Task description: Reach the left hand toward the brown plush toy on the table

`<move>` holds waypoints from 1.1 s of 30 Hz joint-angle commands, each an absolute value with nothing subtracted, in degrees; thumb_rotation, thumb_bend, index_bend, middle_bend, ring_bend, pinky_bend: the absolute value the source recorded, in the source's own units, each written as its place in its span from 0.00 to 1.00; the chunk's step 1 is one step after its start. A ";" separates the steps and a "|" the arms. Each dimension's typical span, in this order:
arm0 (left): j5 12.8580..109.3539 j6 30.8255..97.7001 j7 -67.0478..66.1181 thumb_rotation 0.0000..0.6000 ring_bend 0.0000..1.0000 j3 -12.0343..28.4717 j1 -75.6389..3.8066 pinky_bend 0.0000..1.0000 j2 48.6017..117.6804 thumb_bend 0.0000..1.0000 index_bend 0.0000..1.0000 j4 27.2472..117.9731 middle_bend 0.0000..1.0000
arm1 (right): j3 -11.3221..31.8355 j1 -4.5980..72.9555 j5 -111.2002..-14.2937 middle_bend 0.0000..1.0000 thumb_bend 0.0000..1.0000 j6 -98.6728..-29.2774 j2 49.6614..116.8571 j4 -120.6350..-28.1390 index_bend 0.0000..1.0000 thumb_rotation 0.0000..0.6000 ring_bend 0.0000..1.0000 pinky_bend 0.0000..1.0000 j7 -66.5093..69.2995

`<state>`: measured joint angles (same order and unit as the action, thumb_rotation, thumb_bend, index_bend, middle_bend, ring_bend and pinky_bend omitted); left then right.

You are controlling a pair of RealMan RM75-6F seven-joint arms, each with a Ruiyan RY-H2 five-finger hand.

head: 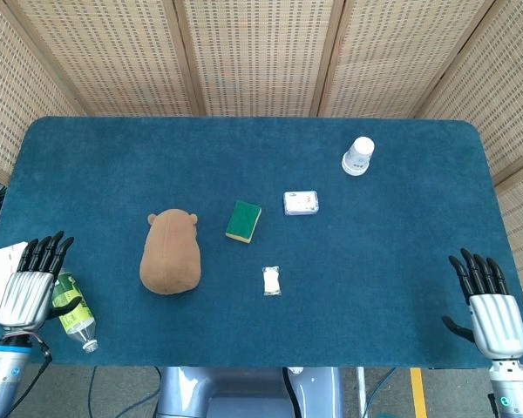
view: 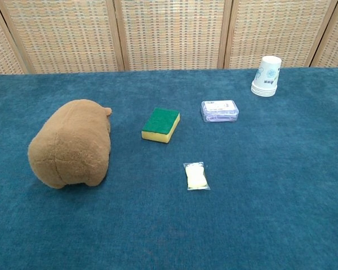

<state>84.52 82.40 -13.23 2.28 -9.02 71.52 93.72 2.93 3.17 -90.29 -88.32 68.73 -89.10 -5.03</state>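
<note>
The brown plush toy (head: 171,252) lies on the blue table, left of the middle, its head pointing away from me; the chest view shows the plush toy (view: 72,143) from behind. My left hand (head: 30,285) hovers at the table's front-left edge, well to the left of the toy, fingers stretched out and empty. At the front-right edge my right hand (head: 491,309) is spread flat and holds nothing. Neither hand shows in the chest view.
A green sponge (head: 243,220), a small clear box (head: 301,203), a yellow sachet (head: 272,280) and a stack of paper cups (head: 358,156) lie on the table. A green-labelled bottle (head: 72,312) and a white sheet (head: 2,270) sit beside my left hand.
</note>
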 commanded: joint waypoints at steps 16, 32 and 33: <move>84.43 82.67 -12.91 1.00 0.00 2.45 -8.85 0.00 71.44 0.18 0.00 94.25 0.00 | 2.83 3.27 -90.51 0.00 0.12 -88.43 68.68 -89.09 0.00 1.00 0.00 0.00 -4.27; 76.48 73.66 -7.36 1.00 0.00 8.74 -14.76 0.00 68.17 0.31 0.10 95.81 0.00 | 2.76 3.65 -89.90 0.00 0.12 -87.38 69.10 -88.57 0.00 1.00 0.00 0.00 -4.24; 75.31 72.27 -7.10 1.00 0.00 9.55 -15.69 0.00 67.77 0.33 0.13 95.77 0.00 | 2.76 3.70 -89.87 0.00 0.12 -87.28 69.17 -88.50 0.00 1.00 0.00 0.00 -4.27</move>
<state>77.94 75.19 -8.16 7.41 -13.45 68.98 95.64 2.77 3.68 -89.89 -87.31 69.14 -88.53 -4.26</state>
